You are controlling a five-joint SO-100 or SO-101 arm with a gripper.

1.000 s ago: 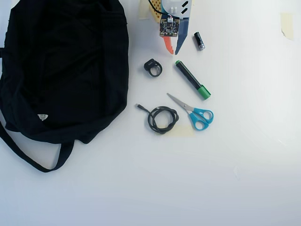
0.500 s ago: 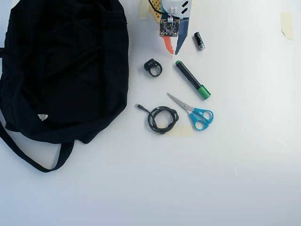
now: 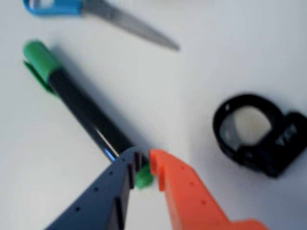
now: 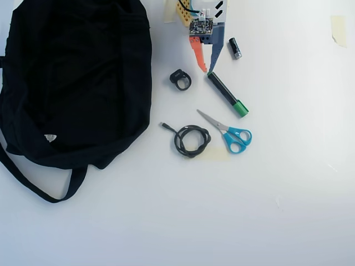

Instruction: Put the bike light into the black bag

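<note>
Overhead view looks straight down, far; wrist view sits close, somewhat blurred; both share the marker (image 3: 81, 108) (image 4: 227, 94).

One bag (image 4: 77, 72), one light (image 4: 181, 80), one marker (image 4: 227, 95).

Arm (image 4: 201, 25) reaching down, fingers (image 3: 165, 177) nearly closed, tips close together

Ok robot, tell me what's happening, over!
Tool nearly shut at the marker end, holding nothing. Bike light loose on table, beside the black bag. Nothing between them.
</note>
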